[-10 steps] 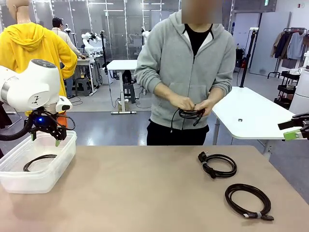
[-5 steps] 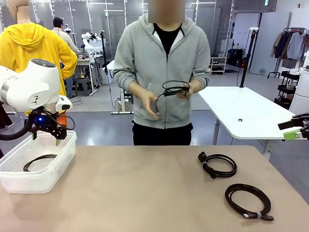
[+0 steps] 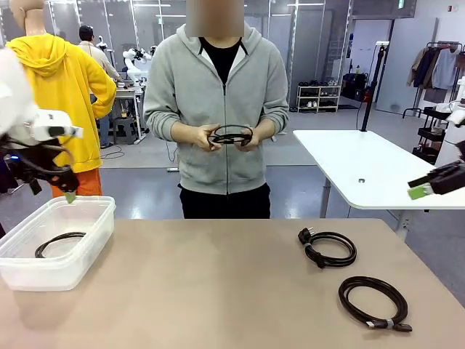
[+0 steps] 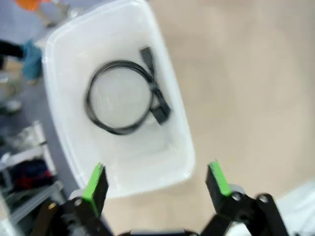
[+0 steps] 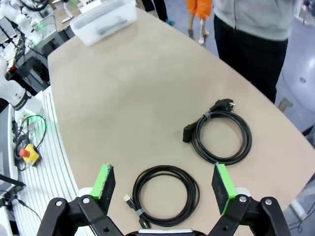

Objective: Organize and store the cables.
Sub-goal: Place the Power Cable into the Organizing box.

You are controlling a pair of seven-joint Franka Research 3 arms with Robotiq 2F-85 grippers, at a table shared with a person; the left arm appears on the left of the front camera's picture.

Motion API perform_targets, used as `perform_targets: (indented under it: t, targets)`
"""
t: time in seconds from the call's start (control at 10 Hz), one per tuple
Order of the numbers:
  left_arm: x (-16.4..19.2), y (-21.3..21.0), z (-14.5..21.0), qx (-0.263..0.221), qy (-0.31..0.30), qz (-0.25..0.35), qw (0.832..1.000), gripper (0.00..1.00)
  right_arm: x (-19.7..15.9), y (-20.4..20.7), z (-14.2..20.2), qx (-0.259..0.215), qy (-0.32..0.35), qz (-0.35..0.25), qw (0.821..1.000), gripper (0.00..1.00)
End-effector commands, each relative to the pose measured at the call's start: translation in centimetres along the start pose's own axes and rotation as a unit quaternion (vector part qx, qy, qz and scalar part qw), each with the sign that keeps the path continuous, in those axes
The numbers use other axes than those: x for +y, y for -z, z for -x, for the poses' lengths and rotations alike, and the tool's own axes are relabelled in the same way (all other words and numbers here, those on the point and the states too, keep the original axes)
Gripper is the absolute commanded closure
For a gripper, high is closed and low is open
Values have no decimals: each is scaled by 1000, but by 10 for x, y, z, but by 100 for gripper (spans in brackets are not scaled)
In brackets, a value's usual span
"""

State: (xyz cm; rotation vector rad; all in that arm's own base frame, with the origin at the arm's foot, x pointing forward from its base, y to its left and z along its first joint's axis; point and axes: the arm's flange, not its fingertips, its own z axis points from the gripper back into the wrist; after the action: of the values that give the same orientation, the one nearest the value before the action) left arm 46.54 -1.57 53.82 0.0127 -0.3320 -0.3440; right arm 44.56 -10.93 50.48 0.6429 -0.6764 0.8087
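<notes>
1. Storage status: one cable coil [image 3: 59,242] [image 4: 118,132] lies flat on the floor of the clear plastic bin [image 3: 94,218] [image 4: 183,142], at the far left of the table [image 3: 203,291].
2. Pending items: two coils lie on the right side of the table, close together but apart. The plugged coil [image 3: 320,259] [image 5: 197,140] is the farther one. The tied coil [image 3: 374,279] [image 5: 165,168] is the nearer one.
3. A fourth coil [image 3: 231,136] is held between the person's hands [image 3: 196,136] at the far side, above the table edge.
4. Left gripper [image 3: 51,182] [image 4: 156,179]: jaws wide, nothing between them. It hangs above the bin, well clear of the stored coil.
5. Right gripper [image 3: 429,185] [image 5: 162,181]: jaws wide, empty. It is raised at the far right, and its wrist view looks down on both table coils, the tied coil closest under the pads.
6. Step in hand, as judged: between picks, with one coil stored of four in sight.
7. Next move, as judged: lower the right gripper over one side of the tied coil, straddle all of its loops, and close. Then carry it left to the bin. A grip on a single loop risks the coil unwinding.
</notes>
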Motion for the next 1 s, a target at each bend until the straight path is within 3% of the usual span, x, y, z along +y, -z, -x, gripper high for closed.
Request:
perform_targets:
  t: [0.0, 0.5, 0.8, 0.9]
  targets:
    - [24, -31, 57, 19, 60, 87, 994, 0, -32, 33, -31, 60, 65, -15, 996, 0]
    - [30, -82, 155, -53, 154, 184, 969, 0, -71, 118, -81, 183, 140, 48, 972, 0]
    - [22, -85, 154, -64, 172, 197, 963, 0, -59, 144, -69, 246, 143, 110, 952, 0]
    - [26, -91, 160, -56, 152, 177, 971, 0, -55, 134, -68, 230, 151, 86, 958, 0]
